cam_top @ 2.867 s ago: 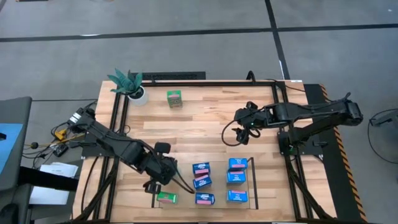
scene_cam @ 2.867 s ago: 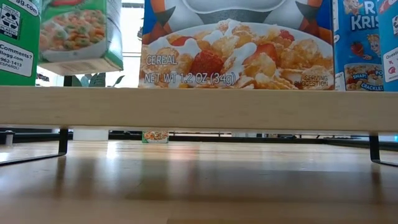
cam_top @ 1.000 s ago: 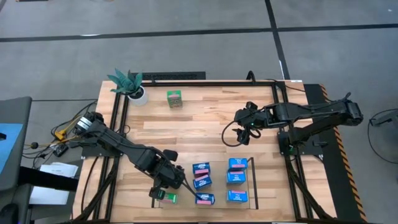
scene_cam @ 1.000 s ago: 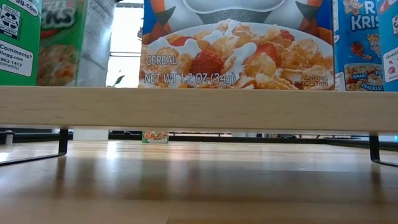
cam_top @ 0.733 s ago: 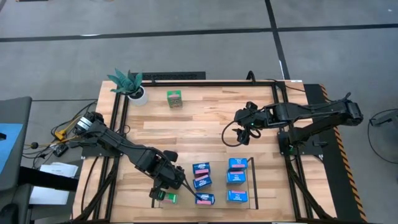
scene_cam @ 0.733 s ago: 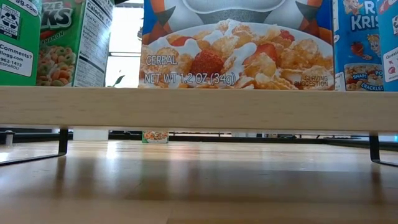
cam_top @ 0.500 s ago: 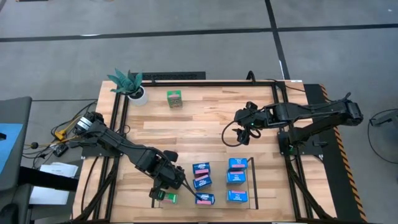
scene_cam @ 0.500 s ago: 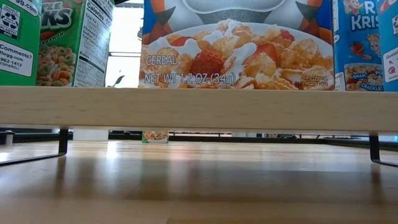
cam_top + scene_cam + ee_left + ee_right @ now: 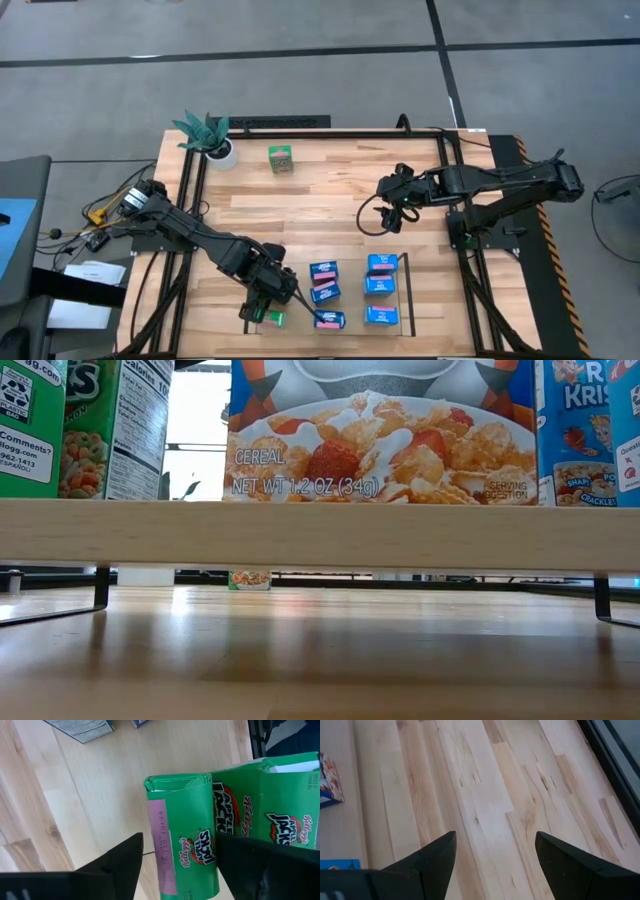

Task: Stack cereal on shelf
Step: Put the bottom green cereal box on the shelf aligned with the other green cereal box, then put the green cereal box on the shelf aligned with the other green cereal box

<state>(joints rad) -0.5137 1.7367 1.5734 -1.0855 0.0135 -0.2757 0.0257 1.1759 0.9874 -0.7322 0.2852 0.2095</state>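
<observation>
My left gripper [image 9: 264, 303] reaches down over the left end of the shelf [image 9: 405, 290] and is opening around a green cereal box [image 9: 182, 835]. A second green box [image 9: 280, 820] stands right beside it, toward the table's near edge. In the low view both green boxes [image 9: 115, 430] [image 9: 30, 420] stand on the shelf's wood base [image 9: 320, 535]. Several blue boxes [image 9: 326, 292] [image 9: 380, 287] stand on the shelf. One more green box [image 9: 281, 158] lies near the table's far edge. My right gripper [image 9: 390, 212] hovers open over bare table [image 9: 495, 840]. My left gripper is letting go of the green cereal box between its two fingers [image 9: 125, 862], one on either side of the box's upper end [image 9: 165, 845]. It comes from above, pointing down. The box stands upright with its bottom on the shelf's wood base, next to the other green box.
A potted plant [image 9: 210, 135] stands at the table's far left corner. Black frame rails [image 9: 470, 270] run along both table sides. Bare wood lies between the shelf and the far green box.
My left gripper has carried the green box down toward the table's near edge onto the left end of the shelf. In the low view the box comes to stand beside the other green box, then turns a little, showing more of its side panel.
</observation>
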